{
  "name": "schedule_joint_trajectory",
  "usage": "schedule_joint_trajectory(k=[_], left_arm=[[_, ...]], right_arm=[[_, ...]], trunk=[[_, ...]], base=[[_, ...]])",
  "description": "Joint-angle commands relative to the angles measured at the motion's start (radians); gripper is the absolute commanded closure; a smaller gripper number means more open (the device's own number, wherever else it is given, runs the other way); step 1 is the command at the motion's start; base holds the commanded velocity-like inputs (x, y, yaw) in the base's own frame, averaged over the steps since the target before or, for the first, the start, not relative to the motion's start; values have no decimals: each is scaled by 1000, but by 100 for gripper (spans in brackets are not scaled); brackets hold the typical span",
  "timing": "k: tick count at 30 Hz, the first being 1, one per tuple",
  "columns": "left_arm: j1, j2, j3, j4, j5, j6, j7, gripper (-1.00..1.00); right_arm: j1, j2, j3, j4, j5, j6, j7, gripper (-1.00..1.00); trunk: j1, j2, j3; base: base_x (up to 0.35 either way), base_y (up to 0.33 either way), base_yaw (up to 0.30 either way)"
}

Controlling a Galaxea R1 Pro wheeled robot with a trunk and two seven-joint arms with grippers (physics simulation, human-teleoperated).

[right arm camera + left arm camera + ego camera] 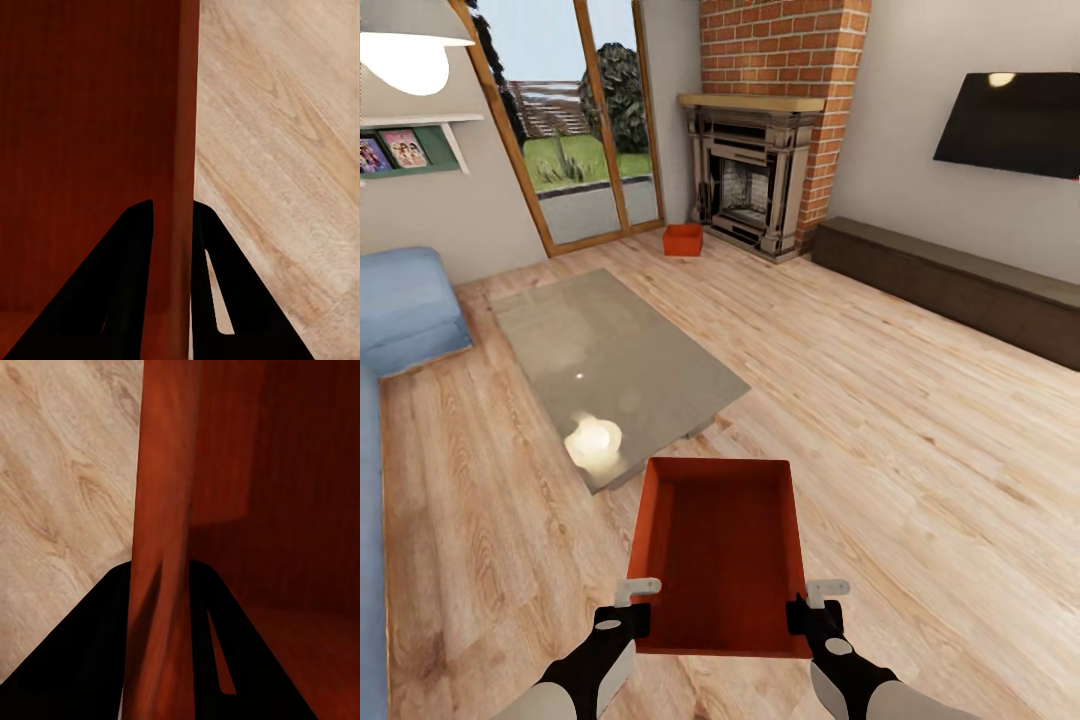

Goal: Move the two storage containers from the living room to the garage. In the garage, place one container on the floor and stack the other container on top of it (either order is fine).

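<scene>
Head view: you hold one orange-red bin (720, 560) between both arms, directly in front of the trunk and above the wood-plank floor (920, 440). Its long axis runs straight away from you, open top up. The left pincer (628, 612) sits on the left long wall near the corner closest to you; the right pincer (808, 612) sits on the right long wall at the matching spot. Each arm is equally near its own wall.

Left wrist view: the two dark fingers (82, 660) straddle the bin wall (161, 547), one outside over the floor, one inside the bin. The pincer is closed down to the thickness of that wall and grips it.

Right wrist view: the same arrangement, with the fingers (112, 300) either side of the right wall (184, 150), pinched onto it.

The second bin (682, 239) rests on the floor well ahead, just beside the brick fireplace (760, 180) and near the glass doors (585, 130).

Clearance: the far end of the held bin lies near the closest corner of the glass-topped counter (610, 360), which stands ahead and to your left. The blue sofa (400, 310) closes the left side; the long dark bench (960, 285) under the wall screen (1010, 125) lines the right. The widest open floor is ahead to your right. The garage is not visible from here, so carrying this bin out probably means turning the base, and the counter corner is the edge to watch.
</scene>
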Motion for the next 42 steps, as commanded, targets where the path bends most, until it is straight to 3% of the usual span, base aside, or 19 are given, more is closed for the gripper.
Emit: schedule_joint_trajectory(k=[1,11,42], left_arm=[[0,0,12,-3,-13,7,12,100],[0,0,11,-3,-12,7,11,100],[0,0,12,-6,-12,6,10,100]], right_arm=[[-1,0,-28,2,-9,-4,-11,100],[-1,0,-28,2,-9,-4,-11,100],[-1,0,-28,2,-9,-4,-11,100]], trunk=[[-3,6,4],[-42,76,51],[-42,76,101]], base=[[0,0,0],[0,0,0],[0,0,0]])
